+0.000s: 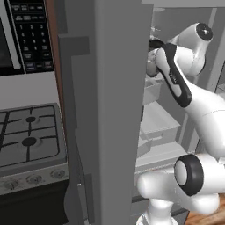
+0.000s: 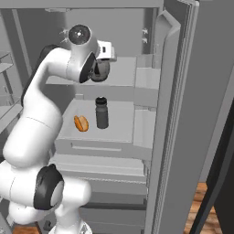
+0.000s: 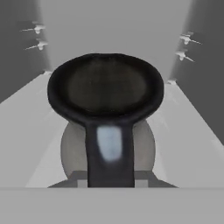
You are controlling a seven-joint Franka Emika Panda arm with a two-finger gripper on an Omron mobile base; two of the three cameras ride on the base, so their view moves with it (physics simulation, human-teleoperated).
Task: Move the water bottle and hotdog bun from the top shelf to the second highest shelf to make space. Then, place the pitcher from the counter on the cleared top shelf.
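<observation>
My gripper [image 2: 104, 55] is shut on the black handle of the pitcher [image 2: 100, 70], a bulbous silver-grey vessel with a black rim. It holds the pitcher upright over the top shelf [image 2: 122, 77] inside the fridge; I cannot tell whether the base touches the board. In the hand view the pitcher [image 3: 105, 87] is seen from above, its handle running down between my gripper's [image 3: 109, 180] fingers, with the top shelf [image 3: 26, 144] spreading around it. On the second highest shelf [image 2: 119, 123] the dark water bottle [image 2: 101, 113] stands upright, and the hotdog bun [image 2: 81, 123] lies just left of it. The pitcher [image 1: 151, 65] also peeks out behind my forearm.
The fridge door [image 2: 183, 114] stands open at the right, its door bins close to the shelves. Grey drawers [image 2: 100, 151] sit below the shelves. A tall grey fridge panel [image 1: 110, 110] blocks the left base view, with a gas stove [image 1: 28, 132] and microwave [image 1: 26, 35] beyond.
</observation>
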